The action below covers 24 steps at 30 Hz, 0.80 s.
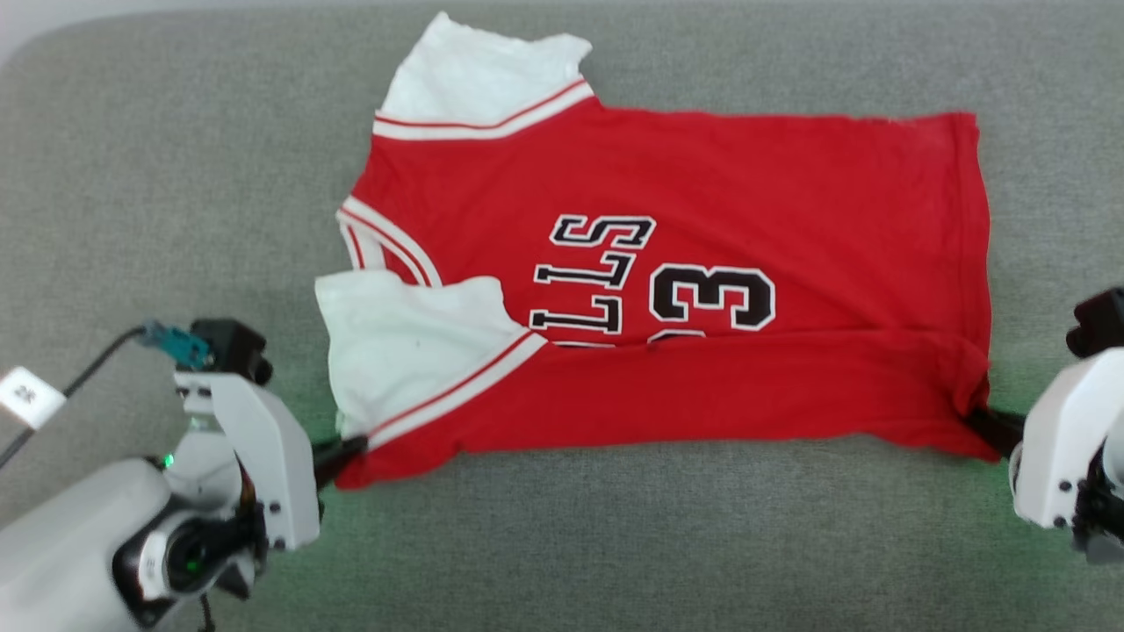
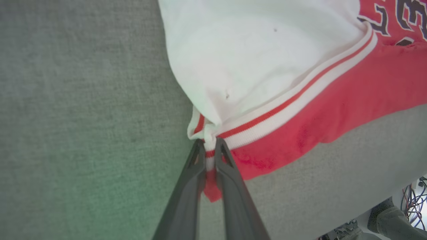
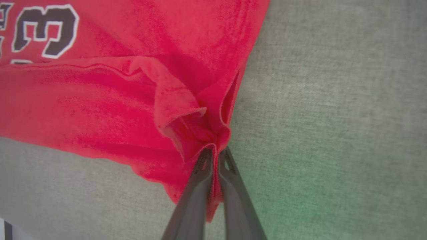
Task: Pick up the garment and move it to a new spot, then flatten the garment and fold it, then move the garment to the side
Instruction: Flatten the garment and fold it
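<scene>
The garment [image 1: 667, 263] lay spread out on the grey cloth-covered counter [image 1: 176, 175], in the middle of it. It was a red shirt with two white sleeves, and its neck end pointed to the robot's left. One sleeve [image 1: 474, 75] lay at the far side. The other sleeve [image 1: 404, 342] lay at the near side. A big number 3 [image 1: 711, 297] and black letters showed on the red part. The near long edge was folded up over the bottom of the letters. The left gripper [image 1: 351, 448] was at the near left corner, and its jaws pinched the striped trim [image 2: 267, 116] there. The right gripper [image 1: 988, 421] was at the near right corner, and its jaws pinched a bunch of red cloth at the hem [image 3: 200, 133].
</scene>
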{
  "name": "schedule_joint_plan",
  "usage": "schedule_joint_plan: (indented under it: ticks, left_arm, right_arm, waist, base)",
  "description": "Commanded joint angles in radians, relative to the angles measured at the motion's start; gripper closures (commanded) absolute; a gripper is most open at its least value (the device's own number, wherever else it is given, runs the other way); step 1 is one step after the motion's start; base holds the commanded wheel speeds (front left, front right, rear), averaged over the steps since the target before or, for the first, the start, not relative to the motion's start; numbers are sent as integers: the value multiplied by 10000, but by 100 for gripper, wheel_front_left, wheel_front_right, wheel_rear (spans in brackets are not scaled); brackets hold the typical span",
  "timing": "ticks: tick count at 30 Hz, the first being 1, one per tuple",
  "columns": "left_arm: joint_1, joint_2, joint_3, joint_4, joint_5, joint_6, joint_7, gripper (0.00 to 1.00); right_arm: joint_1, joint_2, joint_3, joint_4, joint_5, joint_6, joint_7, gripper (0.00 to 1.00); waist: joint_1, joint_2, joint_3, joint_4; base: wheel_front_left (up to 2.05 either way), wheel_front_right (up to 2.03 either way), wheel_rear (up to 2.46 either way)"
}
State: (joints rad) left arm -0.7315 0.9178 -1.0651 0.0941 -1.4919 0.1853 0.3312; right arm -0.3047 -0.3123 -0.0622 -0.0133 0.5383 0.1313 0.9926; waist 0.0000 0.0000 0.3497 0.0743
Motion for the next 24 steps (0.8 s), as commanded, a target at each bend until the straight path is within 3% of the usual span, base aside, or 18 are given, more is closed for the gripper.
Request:
schedule_joint_plan:
  ticks: [1, 9, 15, 16, 17, 18, 19, 20, 21, 22, 24]
  left_arm:
    - [251, 136, -83, -230, -76, 171, 91, 100]
    - [713, 1034, -85, -1793, -230, 1180, 185, 100]
    - [1061, 1092, -189, -2168, -417, 1515, 180, 100]
    - [1097, 1042, -235, -2144, -423, 1532, 225, 95]
    - [1098, 987, -227, -2100, -432, 1540, 212, 68]
    - [1106, 925, -203, -2035, -467, 1533, 170, 56]
    - [1119, 875, -202, -1954, -462, 1528, 151, 53]
    - [1121, 842, -208, -1905, -467, 1527, 146, 28]
    - [1090, 801, -187, -1849, -453, 1553, 132, 0]
    - [1044, 785, -159, -1811, -460, 1583, 130, 0]
    - [897, 866, -121, -1827, -357, 1653, 167, 0]
  right_arm:
    - [270, -62, -106, -176, 79, -9, 141, 100]
    - [1415, -218, -599, -1300, 282, -9, 827, 100]
    - [1763, -145, -745, -1427, 278, -9, 797, 100]
    - [1729, -116, -728, -1374, 291, -9, 705, 100]
    - [1699, -106, -701, -1313, 266, -9, 649, 100]
    - [1665, -109, -659, -1269, 219, -9, 595, 100]
    - [1599, -116, -616, -1225, 177, -9, 500, 61]
    - [1564, -114, -570, -1168, 149, -9, 437, 52]
    - [1549, -111, -514, -1117, 112, -9, 359, 10]
    - [1507, -80, -496, -1084, 83, -9, 286, 0]
    - [1450, -101, -446, -1089, 40, -9, 173, 0]
  waist:
    - [0, 0, -168, -27]
    - [0, 0, -417, 27]
    - [0, 0, -394, 11]
    - [0, 0, -388, 4]
    - [0, 0, -382, -4]
    - [0, 0, -377, -12]
    - [0, 0, -374, -24]
    - [0, 0, -374, -37]
    - [0, 0, -381, -49]
    - [0, 0, -394, -65]
    - [0, 0, -431, -101]
  base:
    - [0, 0, 0]
    - [0, 0, 0]
    - [0, 0, 0]
    - [0, 0, 0]
    - [0, 0, 0]
    - [0, 0, 0]
    - [0, 0, 0]
    - [0, 0, 0]
    - [0, 0, 0]
    - [0, 0, 0]
    - [0, 0, 0]
